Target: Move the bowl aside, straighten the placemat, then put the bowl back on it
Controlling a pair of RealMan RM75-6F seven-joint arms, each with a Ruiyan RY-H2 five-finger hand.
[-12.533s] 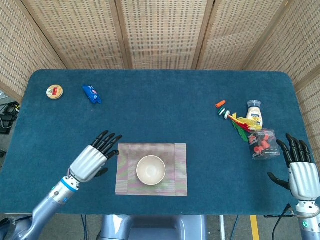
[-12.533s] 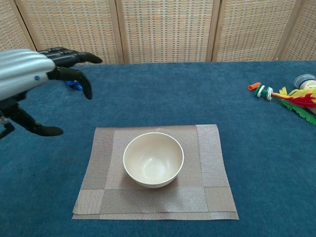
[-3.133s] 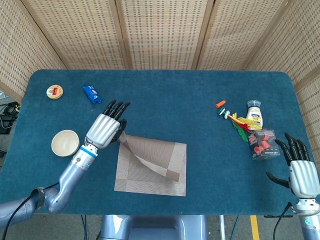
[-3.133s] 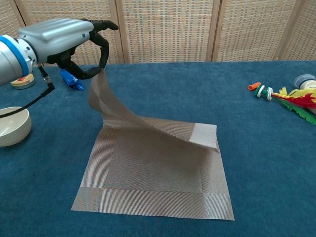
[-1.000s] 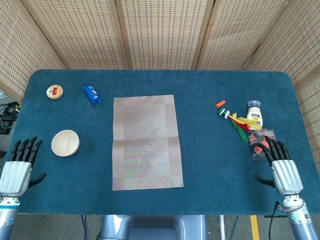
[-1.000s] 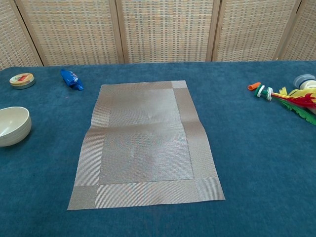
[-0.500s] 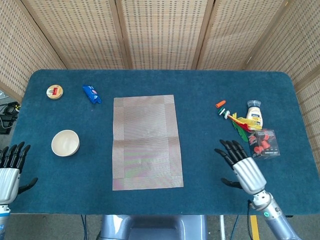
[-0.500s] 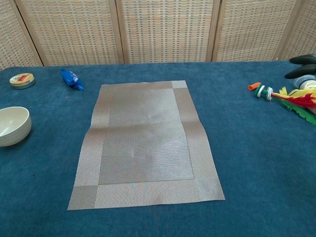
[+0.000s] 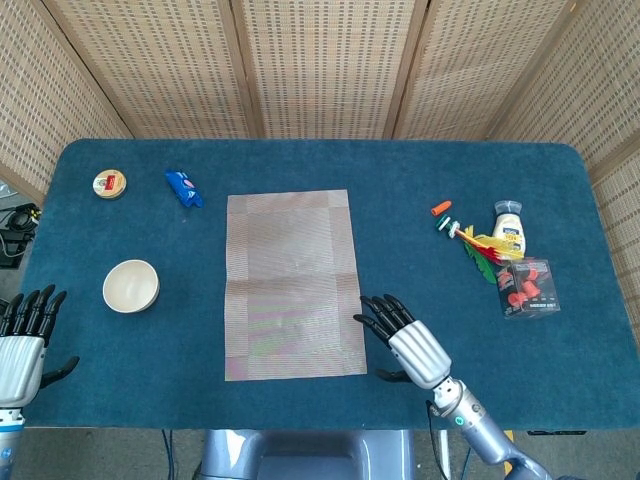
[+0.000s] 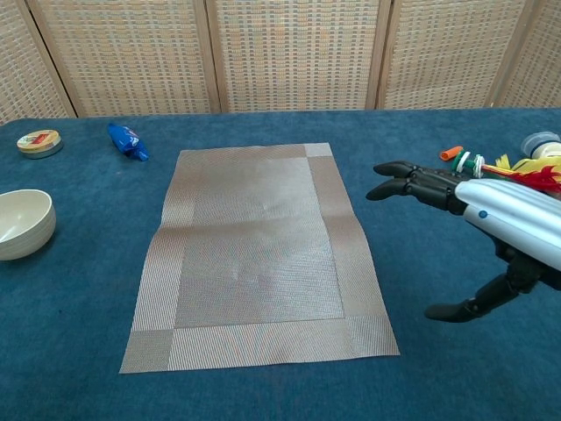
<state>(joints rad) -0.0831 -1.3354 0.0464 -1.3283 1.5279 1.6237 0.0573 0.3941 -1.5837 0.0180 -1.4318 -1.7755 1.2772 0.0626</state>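
The woven placemat (image 9: 291, 283) (image 10: 257, 253) lies unfolded and flat in the middle of the table, long side running away from me, with a faint crease across its middle. The cream bowl (image 9: 131, 286) (image 10: 21, 224) stands upright on the cloth to the mat's left, apart from it. My right hand (image 9: 411, 343) (image 10: 491, 217) hovers open just off the mat's near right corner, fingers spread and pointing toward the mat. My left hand (image 9: 24, 338) hovers open at the table's near left edge, well short of the bowl; the chest view does not show it.
A round tin (image 9: 110, 184) (image 10: 39, 142) and a blue wrapper (image 9: 183, 188) (image 10: 127, 141) lie at the far left. At the right sit an orange cap (image 9: 440, 208), a feather toy (image 9: 480, 248), a small bottle (image 9: 509, 228) and a box of red pieces (image 9: 527, 287).
My right hand has swept left from the table's right edge to the mat's near right corner. The left hand has moved away to the left. The mat has been unfolded and the bowl moved off it to the left.
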